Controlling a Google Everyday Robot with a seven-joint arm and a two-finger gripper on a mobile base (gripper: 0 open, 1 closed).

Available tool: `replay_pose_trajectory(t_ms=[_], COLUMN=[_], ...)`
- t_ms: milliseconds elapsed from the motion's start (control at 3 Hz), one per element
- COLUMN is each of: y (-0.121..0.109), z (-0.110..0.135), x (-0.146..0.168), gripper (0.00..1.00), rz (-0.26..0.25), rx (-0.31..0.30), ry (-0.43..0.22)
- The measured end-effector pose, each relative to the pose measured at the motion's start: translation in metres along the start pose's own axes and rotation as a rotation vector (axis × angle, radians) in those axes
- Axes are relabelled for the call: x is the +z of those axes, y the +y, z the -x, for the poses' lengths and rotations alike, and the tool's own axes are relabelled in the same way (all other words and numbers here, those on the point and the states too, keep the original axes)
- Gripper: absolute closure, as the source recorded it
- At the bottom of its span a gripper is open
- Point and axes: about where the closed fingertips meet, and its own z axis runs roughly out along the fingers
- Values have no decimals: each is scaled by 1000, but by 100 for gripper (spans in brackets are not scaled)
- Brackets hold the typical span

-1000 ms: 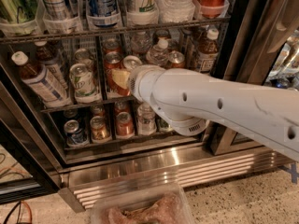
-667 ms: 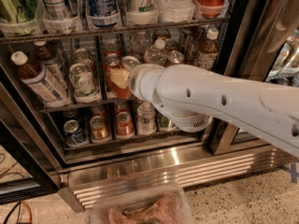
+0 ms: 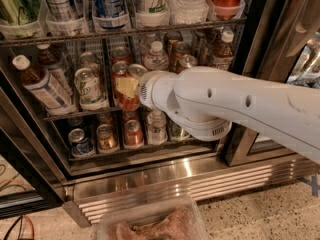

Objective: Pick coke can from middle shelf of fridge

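Note:
The fridge (image 3: 200, 181) stands open in front of me, with its middle shelf (image 3: 75, 115) of wire lanes holding cans and bottles. My gripper (image 3: 127, 87) reaches into the middle shelf on the end of the white arm (image 3: 225, 104). It sits right at the front of a red coke can (image 3: 129, 103) with a silver top. A pale yellow part of the gripper covers the can's upper front. A second red can (image 3: 120, 69) stands just behind it in the same lane.
Green-and-white cans (image 3: 90, 89) stand left of the coke can, and brown bottles (image 3: 42, 86) stand further left. The lower shelf holds a gold-brown can (image 3: 106, 136) and a red can (image 3: 133, 133). The black door frame (image 3: 262, 59) is at right. A clear plastic tub (image 3: 150, 224) lies on the floor.
The forearm has lifted slightly. The gripper stays at the coke can in the same spot.

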Motion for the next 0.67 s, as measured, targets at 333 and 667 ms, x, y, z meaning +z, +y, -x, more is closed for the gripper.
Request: replay_pose_trajectory(t_ms=[333,667], y=[0,1], z=[-5,-4], x=[-2,-3], gripper=[100,100], rz=[1,2], rx=[1,1], ry=[10,10])
